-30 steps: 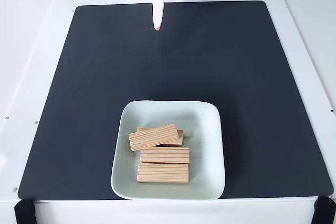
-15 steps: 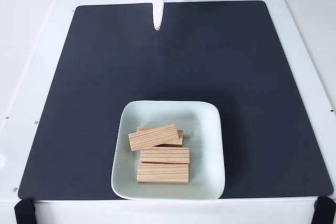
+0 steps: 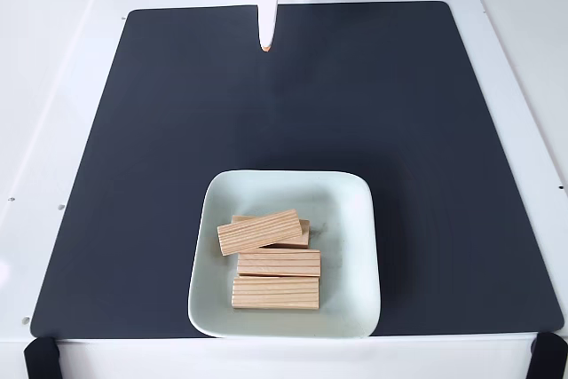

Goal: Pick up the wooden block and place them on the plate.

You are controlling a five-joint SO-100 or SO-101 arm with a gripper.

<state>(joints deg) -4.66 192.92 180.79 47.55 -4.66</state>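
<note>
Four wooden blocks (image 3: 259,232) already on plate (image 3: 351,210), near front edge of black mat (image 3: 133,130), long axes roughly parallel to that edge; top one tilted across another. My gripper (image 3: 265,46) at mat's back edge, well apart, holding nothing; jaw gap I cannot tell

Bright, even, diffuse light, soft faint shadows, sharp focus throughout, no glare, little edge distortion

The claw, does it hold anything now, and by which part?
Nothing is held: the claw is far from the blocks, which lie in the plate.
</note>
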